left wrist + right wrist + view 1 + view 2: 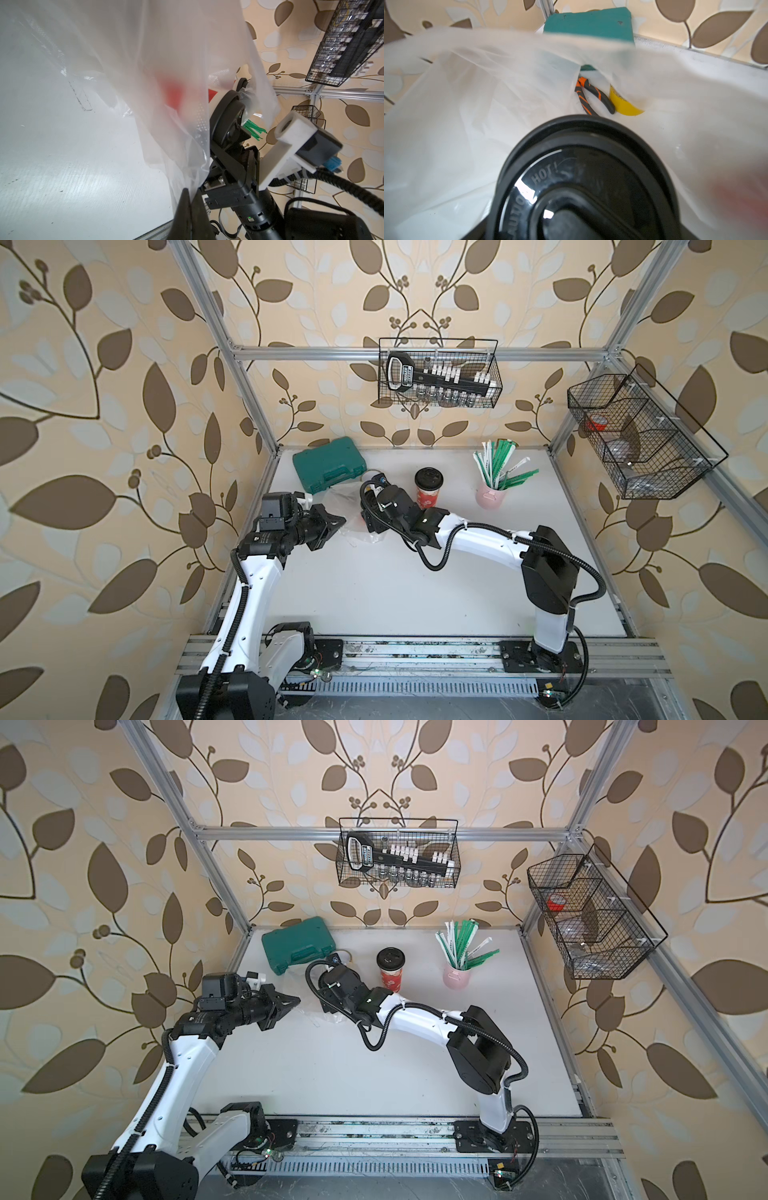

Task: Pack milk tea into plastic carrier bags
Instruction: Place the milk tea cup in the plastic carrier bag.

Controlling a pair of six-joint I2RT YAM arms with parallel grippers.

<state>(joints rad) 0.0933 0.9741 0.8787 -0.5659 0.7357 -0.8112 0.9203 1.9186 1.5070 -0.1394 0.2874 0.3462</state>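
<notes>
Two milk tea cups, one plastic carrier bag [166, 52]: the standing cup [429, 489] is free on the table [374, 593], the held cup [583, 176] lies inside the bag, gripped in the wide-set jaws of the right gripper [228, 133], and the closed left gripper [338, 521] pinches the bag's edge.

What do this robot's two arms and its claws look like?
The left arm and right arm are glossy white shells with black joint housings; black ribbed cable loops along each. The left gripper is black and tapers to a wedge.
</notes>
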